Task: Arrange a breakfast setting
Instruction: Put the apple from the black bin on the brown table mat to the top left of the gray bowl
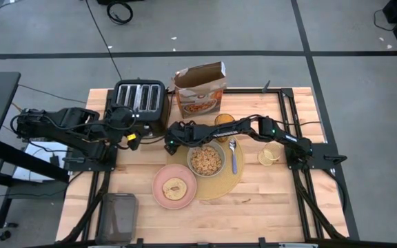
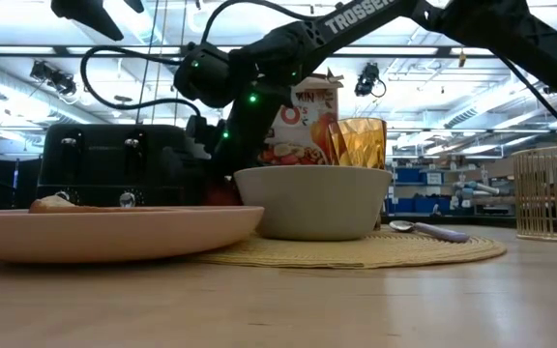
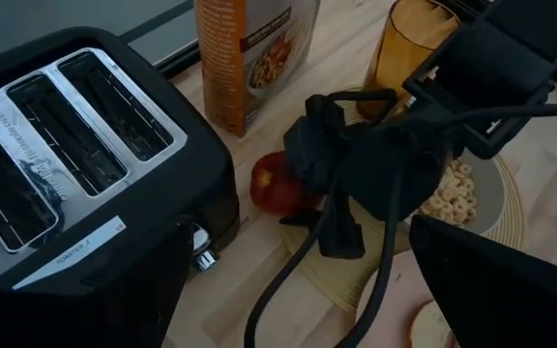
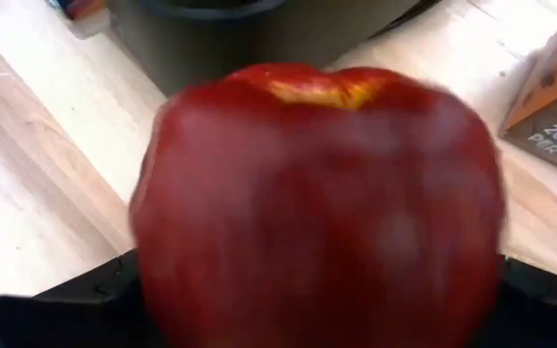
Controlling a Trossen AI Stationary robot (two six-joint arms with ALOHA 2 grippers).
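Observation:
A red-yellow apple (image 3: 271,184) is at the table between the black toaster and the far-left rim of the tan placemat (image 1: 227,184), with my right gripper (image 1: 173,142) on it. On the placemat stand a grey bowl (image 1: 206,160) of cereal, a metal spoon (image 1: 233,157) and an amber glass (image 1: 224,122). A pink plate (image 1: 175,186) with a toasted bread round (image 1: 176,188) overlaps the placemat's near-left rim. My left gripper (image 1: 132,140) hovers open by the toaster's near side, holding nothing. My right gripper has the apple's two opposite sides (image 4: 162,261) between its two fingers (image 4: 66,304). It comes slanting down from the table's right side. The apple is upright, its yellow top patch (image 4: 322,92) facing the toaster, and seems to be down on the tabletop.
The toaster (image 1: 140,103) and an open cereal box (image 1: 200,89) stand at the far edge. A small pale wire basket (image 1: 269,156) sits right of the placemat. A dark flat object (image 1: 119,213) lies at the near left corner. Bare wood lies along the near right.

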